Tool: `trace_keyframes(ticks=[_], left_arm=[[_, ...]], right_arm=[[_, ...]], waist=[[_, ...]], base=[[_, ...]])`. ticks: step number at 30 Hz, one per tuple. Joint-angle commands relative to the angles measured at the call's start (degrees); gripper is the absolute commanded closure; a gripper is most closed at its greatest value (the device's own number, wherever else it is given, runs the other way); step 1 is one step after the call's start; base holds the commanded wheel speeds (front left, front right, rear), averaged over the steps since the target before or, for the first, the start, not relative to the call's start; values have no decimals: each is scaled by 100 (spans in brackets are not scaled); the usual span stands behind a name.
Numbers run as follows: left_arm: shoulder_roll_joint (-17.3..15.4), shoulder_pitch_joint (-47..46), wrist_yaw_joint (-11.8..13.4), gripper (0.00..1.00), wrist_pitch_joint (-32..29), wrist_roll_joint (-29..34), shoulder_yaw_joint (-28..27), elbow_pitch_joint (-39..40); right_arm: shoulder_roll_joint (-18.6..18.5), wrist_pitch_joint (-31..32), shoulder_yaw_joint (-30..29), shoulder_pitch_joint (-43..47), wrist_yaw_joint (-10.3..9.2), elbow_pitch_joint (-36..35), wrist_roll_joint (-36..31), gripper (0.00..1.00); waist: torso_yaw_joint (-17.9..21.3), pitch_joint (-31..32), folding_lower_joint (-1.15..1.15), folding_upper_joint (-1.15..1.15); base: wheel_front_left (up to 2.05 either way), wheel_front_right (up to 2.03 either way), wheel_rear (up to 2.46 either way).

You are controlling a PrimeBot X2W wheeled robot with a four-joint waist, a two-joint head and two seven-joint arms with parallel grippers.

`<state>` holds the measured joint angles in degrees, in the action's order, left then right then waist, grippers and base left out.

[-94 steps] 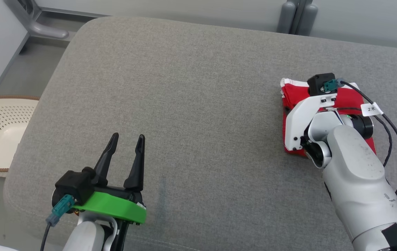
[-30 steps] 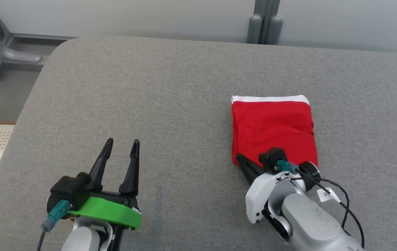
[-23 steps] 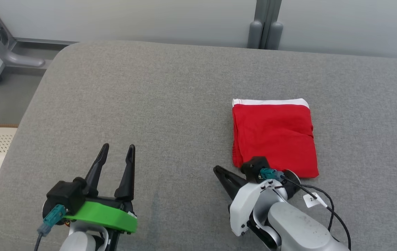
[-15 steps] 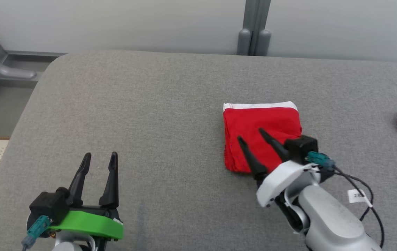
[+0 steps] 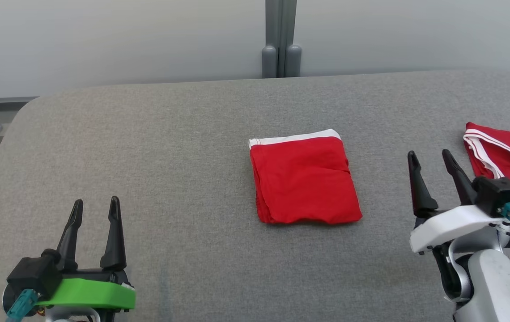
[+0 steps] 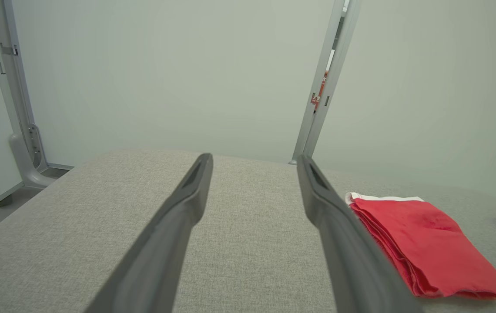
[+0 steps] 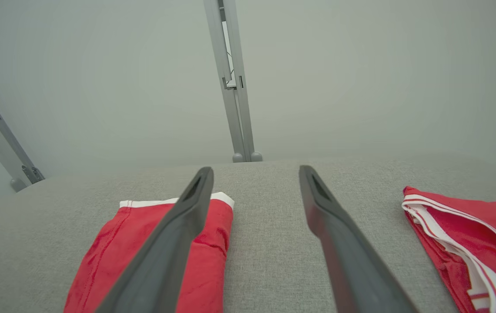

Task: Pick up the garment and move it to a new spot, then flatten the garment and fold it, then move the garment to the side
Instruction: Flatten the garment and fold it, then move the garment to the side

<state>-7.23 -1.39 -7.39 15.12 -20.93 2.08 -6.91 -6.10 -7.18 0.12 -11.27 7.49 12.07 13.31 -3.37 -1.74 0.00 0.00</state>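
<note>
Folded red garment flat near the middle of the grey desk: a tidy rectangle, white band along its 12 o'clock edge, stacked fold layers along its 9 o'clock edge. Touched by neither arm.

Left fingers at 7 o'clock in the head view, on a green mount, released and spread, tips toward 12 o'clock, nothing between them. Well apart from the garment, with it at their 2 o'clock. In the left wrist view, those fingers over bare grey fabric, the garment off at 4 o'clock beyond the right-hand finger.

Right fingers at 4 o'clock in the head view, on a white mount, likewise released and spread, gripping nothing, tips toward 12 o'clock. Near the garment but clear of it, with a strip of bare desk between and the garment at their 9 o'clock. In the right wrist view, bare desk between the fingers; the garment at 7 o'clock, partly behind the left-hand finger.

Second red garment with white striped trim at 3 o'clock in the head view, looser, cut off by the frame edge, just beyond the right fingers at their 3 o'clock. Grey post against the pale wall at 12 o'clock.
</note>
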Motion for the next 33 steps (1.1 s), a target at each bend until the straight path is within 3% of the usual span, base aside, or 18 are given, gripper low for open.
trace_keyframes(ticks=[1, 7, 15, 33], left_arm=[[9, 115, -11, 0, -2, 60, -47, 16], [37, 221, -13, 0, -2, 193, -122, 22], [10, 272, -14, 0, -2, 224, -84, -68], [-117, 25, 13, 0, -24, 100, 100, -552]], right_arm=[[15, 83, -122, 135, -1, -120, -72, 0], [45, 392, -433, 438, -1, -406, -281, 0], [-148, 373, -215, 555, -1, -348, -212, 0], [-157, 265, 192, 617, -1, -158, 76, 0]], waist=[[104, 75, 0, 0], [186, 184, 0, 0], [201, 289, 0, 0], [184, 319, 0, 0]], base=[[0, 0, 0], [0, 0, 0], [0, 0, 0], [0, 0, 0]])
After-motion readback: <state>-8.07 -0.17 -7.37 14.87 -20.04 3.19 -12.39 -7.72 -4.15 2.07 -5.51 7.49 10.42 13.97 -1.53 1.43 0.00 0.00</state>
